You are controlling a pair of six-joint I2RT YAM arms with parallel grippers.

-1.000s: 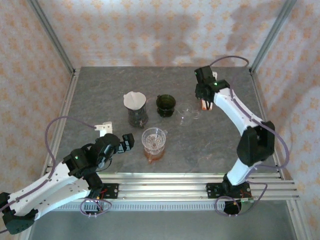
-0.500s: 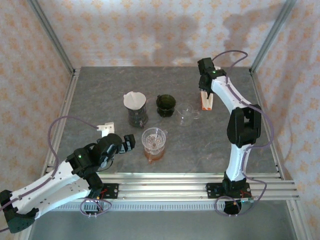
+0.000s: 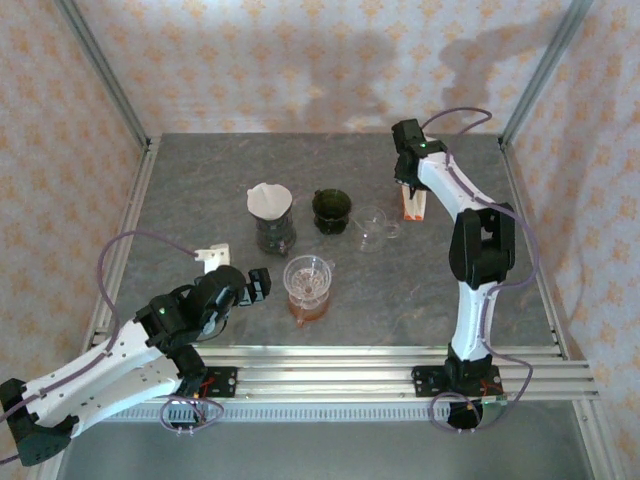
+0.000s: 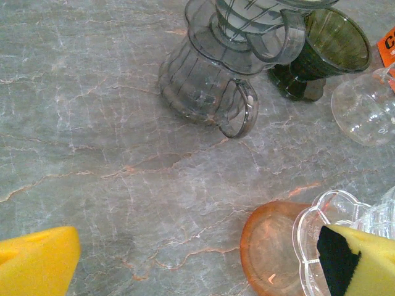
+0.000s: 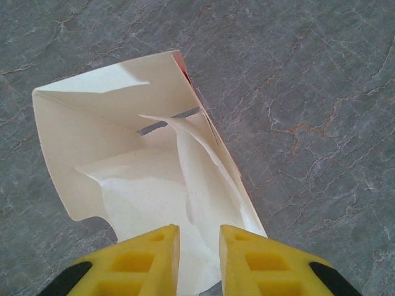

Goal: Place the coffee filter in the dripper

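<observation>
An open box point(image 5: 92, 117) of white coffee filters point(image 5: 160, 197) stands at the back right of the table point(image 3: 200, 190). My right gripper point(image 5: 199, 231) hangs right over the box point(image 3: 414, 207) with its yellow fingers a narrow gap apart. A raised fold of filter paper runs into that gap, and the pads do not press on it. A clear dripper point(image 3: 308, 275) sits on an orange base point(image 4: 271, 246) near the front. My left gripper point(image 3: 258, 285) is wide open beside it, with bare table between its fingers point(image 4: 40, 262).
A smoky grey carafe point(image 3: 275, 235) carries a dripper lined with a white filter point(image 3: 269, 200). Beside it stand a dark green dripper point(image 3: 331, 210) and a clear glass cup point(image 3: 372, 230). Metal frame posts and patterned walls ring the table.
The right arm has stretched farther back, bringing its gripper over the filter box, and its jaws have narrowed slightly. The left arm has hardly moved.
</observation>
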